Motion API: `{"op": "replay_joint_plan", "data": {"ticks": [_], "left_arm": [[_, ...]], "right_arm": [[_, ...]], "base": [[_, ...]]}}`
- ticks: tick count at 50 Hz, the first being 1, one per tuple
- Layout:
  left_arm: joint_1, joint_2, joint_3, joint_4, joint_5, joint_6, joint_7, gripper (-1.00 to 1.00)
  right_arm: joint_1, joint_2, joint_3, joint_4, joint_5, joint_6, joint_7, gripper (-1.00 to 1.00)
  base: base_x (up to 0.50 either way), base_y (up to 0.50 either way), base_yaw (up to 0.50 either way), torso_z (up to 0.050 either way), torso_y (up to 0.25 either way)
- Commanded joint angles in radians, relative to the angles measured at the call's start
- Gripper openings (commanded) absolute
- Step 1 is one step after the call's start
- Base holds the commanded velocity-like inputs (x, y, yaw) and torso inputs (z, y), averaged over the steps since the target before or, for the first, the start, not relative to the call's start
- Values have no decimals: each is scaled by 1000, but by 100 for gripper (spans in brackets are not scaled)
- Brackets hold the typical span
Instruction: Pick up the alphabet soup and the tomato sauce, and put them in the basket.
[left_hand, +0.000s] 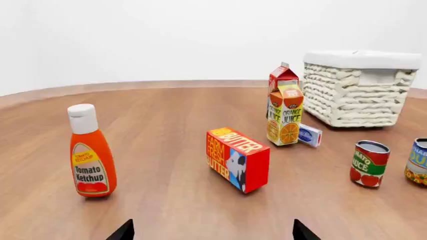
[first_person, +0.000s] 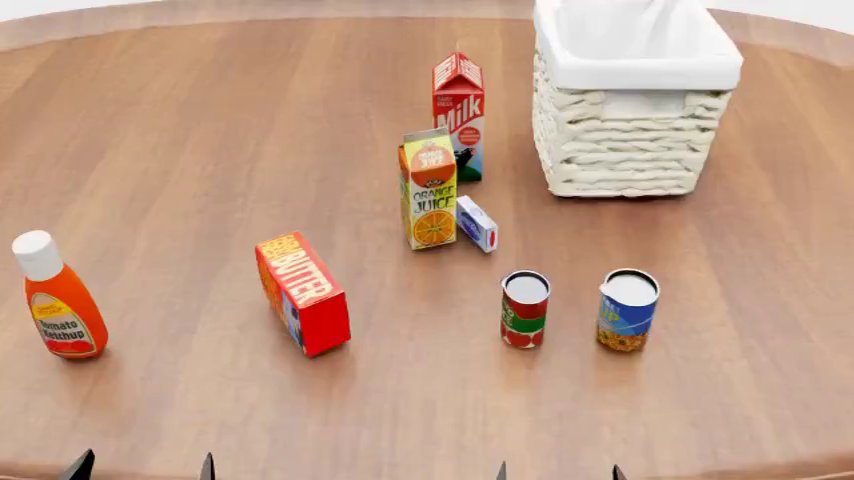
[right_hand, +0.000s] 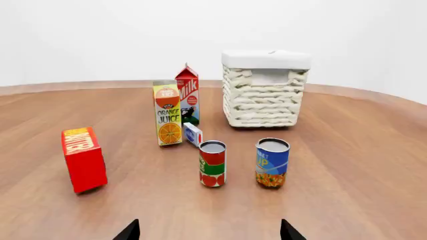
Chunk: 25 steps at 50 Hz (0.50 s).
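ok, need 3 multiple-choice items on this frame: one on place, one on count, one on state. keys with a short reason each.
1. In the head view, what stands just left of the alphabet soup?
A. butter box
B. tomato sauce
C. ketchup bottle

2. How many cans are on the table?
A. one
B. two
C. three

3. What state is the basket in?
A. upright, neither can inside
B. tipped over
C. held by a claw

Answers:
1 B: the tomato sauce stands beside it, apart.
2 B: only those two cans show.
3 A: it stands upright at the back, both cans on the table in front; the left claw and right claw sit open at the near edge, holding nothing.
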Motion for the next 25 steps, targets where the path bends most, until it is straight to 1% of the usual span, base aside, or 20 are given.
{"op": "replay_joint_plan", "data": {"ticks": [1,10,22,24,25], "left_arm": [[-7,-45,53,-20,-46,16,-52,100],[1,-61,73,12,-59,-8,-73,100],[-4,-77,91,-3,-70,2,-93,100],[2,-83,86,22,-74,-1,-101,100],[13,-93,68,109,-70,-38,-123,100]], "right_arm": [[6,77,-92,12,77,-14,91,100],[2,87,-106,-2,79,-7,107,100],[0,101,-118,-14,97,-9,124,100],[-7,103,-116,-50,87,-13,142,100],[-6,108,-111,-127,73,21,164,100]], "base": [[0,0,0,0,0],[0,0,0,0,0],[0,0,0,0,0],[0,0,0,0,0],[0,0,0,0,0]]}}
